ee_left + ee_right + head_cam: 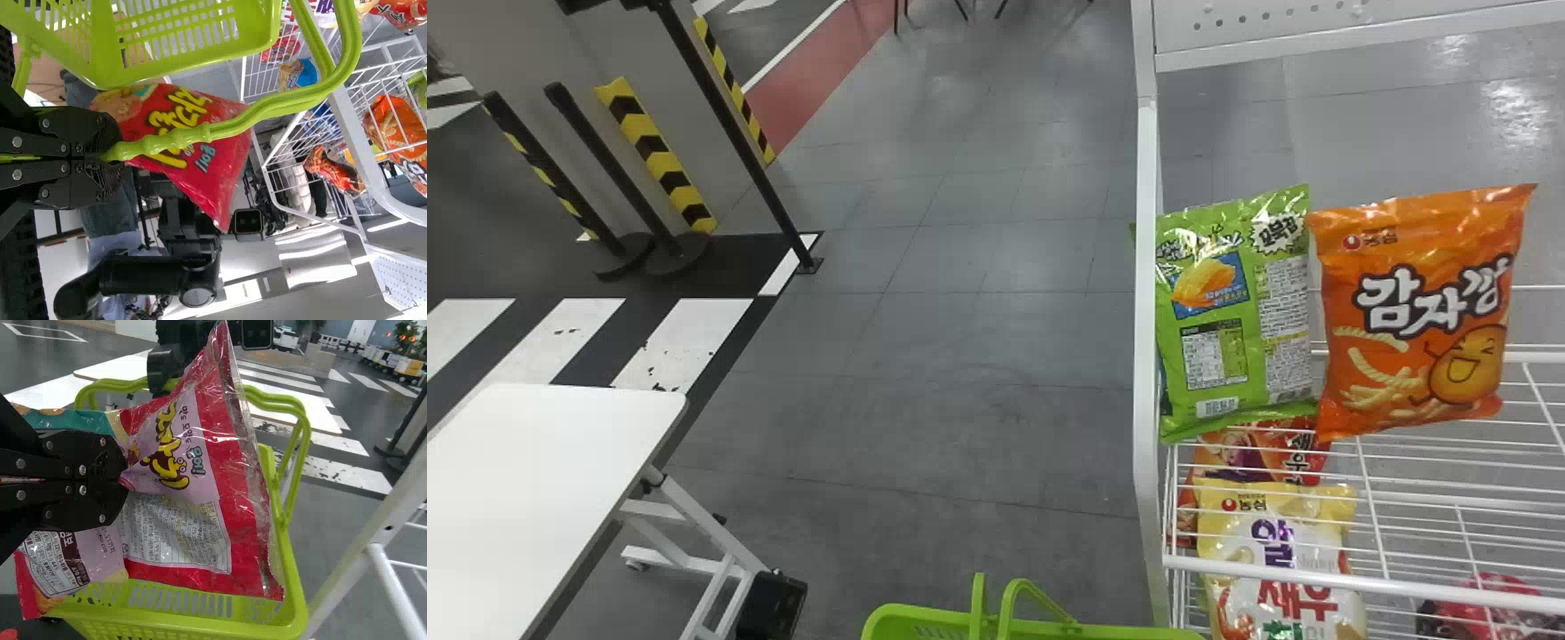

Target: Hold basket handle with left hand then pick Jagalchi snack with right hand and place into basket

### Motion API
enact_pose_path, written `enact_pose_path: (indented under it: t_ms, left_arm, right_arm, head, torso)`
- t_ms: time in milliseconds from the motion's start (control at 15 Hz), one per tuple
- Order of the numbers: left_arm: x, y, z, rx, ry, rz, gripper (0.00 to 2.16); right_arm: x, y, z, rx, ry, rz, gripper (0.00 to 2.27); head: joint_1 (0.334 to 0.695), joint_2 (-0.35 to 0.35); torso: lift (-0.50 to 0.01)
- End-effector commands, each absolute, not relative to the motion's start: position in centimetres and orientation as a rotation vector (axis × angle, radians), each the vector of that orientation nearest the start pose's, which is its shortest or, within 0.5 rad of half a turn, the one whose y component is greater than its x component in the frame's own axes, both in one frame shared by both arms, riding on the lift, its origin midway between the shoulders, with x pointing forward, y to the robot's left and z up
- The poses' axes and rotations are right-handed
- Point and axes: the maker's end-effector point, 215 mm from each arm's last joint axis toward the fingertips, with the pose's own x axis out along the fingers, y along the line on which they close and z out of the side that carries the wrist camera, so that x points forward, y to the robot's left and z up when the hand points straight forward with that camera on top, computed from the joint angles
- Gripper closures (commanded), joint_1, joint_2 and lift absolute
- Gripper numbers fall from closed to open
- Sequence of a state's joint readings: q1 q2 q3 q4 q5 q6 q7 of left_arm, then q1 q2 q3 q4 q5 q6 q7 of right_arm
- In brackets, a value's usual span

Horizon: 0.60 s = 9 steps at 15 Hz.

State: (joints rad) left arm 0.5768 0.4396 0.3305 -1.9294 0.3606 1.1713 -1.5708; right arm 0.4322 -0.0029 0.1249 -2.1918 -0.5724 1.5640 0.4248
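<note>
- Your left gripper (112, 152) is clamped on the basket handle (233, 125); the handle grip passes between its fingers.
- Your right gripper (124, 477) is clamped on the Jagalchi snack (183, 460), pinching the red and pink bag so that its film creases at the fingertips.
- You have the Jagalchi snack over the opening of the green basket (297, 587), beside the raised handle. You cannot tell from these views whether the bag touches the basket rim.
- In the head view, you find part of the basket at the bottom edge, left of the white wire rack (1146, 356).
- Beneath the wires of the rack's upper shelf, near its left edge, you see a yellow and white bag (1272, 542), with a red bag (1303, 458) behind it.
- On that shelf, a green bag (1218, 311) stands upright at the far left corner; an orange bag (1414, 302) stands just to its right.
- Well apart from the rack, you see a white table (534, 498) on the left and black posts (609, 169) beyond its far edge.
</note>
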Motion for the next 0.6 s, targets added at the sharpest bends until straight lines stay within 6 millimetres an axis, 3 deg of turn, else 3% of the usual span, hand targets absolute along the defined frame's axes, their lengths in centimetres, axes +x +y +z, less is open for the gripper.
enact_pose_path:
  t_ms: [0,67,267,533]
  left_arm:
    - [17.6,22.6,-42.6,-0.91,1.031,-1.139,2.05]
    - [17.6,22.7,-42.7,-0.91,1.032,-1.137,2.05]
    - [17.6,22.8,-42.8,-0.913,1.033,-1.132,2.05]
    - [17.8,22.9,-42.7,-0.912,1.03,-1.132,2.05]
  right_arm:
    - [15.5,6.0,-46.7,0.731,1.36,1.009,0.0]
    - [15.0,6.4,-46.8,0.747,1.375,1.023,0.0]
    - [18.5,6.4,-46.6,0.754,1.233,0.993,0.06]
    - [21.6,5.5,-46.6,0.721,1.106,0.933,0.06]
  head:
    - [0.695,0.35]
    - [0.695,0.35]
    - [0.695,0.35]
    - [0.695,0.35]
  torso:
    - [-0.009]
    - [-0.009]
    - [-0.009]
    - [-0.009]
